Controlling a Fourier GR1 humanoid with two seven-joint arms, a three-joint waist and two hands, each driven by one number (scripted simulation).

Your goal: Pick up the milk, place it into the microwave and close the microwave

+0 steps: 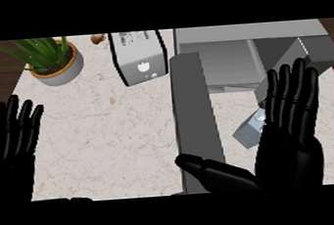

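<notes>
Nearest us, our right hand [288, 150] is spread flat, fingers [293, 91] straight and released, thumb out toward the open microwave door [196, 122]. Our left hand [9, 145] rests open at the left edge, fingers up. The milk [249, 128] lies tilted on the surface [106, 133], partly behind our right hand, just before the microwave [256, 54]. Farther off stand a potted plant [54, 61] and a white box [138, 55].

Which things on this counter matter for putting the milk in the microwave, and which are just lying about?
For the job: milk carton, microwave with its open door, right hand.
Lying about: potted plant, white box, small brown thing, resting left hand.
</notes>
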